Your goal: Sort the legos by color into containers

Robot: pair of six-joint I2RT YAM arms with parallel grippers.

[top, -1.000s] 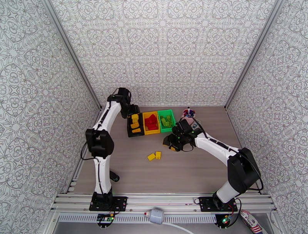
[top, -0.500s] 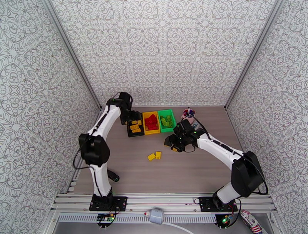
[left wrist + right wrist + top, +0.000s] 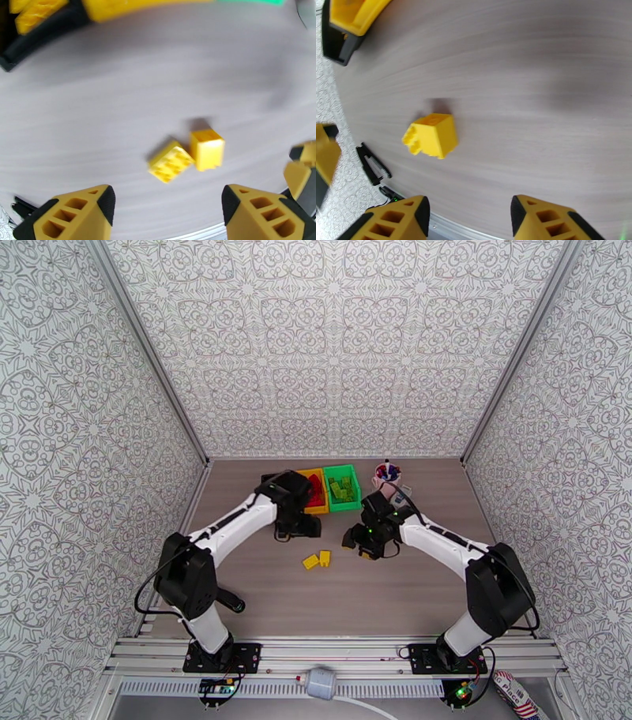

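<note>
Two yellow legos [image 3: 317, 560] lie side by side mid-table; the left wrist view shows them as a flat brick [image 3: 170, 161] and an upright brick [image 3: 206, 149]. My left gripper [image 3: 304, 526] hovers just behind them, open and empty, its fingertips [image 3: 75, 213] spread wide. My right gripper [image 3: 359, 544] is to their right, also open and empty, looking at a yellow brick [image 3: 432, 136]. The black bin [image 3: 39, 35] holds yellow bricks and is mostly under my left arm from above. The yellow bin [image 3: 314, 491] holds red bricks, the green bin [image 3: 341, 486] green ones.
A pink cup with pens [image 3: 387, 471] stands right of the green bin, close behind my right arm. A small black tool [image 3: 232, 602] lies near the front left. Patterned walls close in the table on three sides.
My left arm has swung from over the black bin forward and right, down towards the two yellow bricks. My right gripper has shifted slightly and stays open.
</note>
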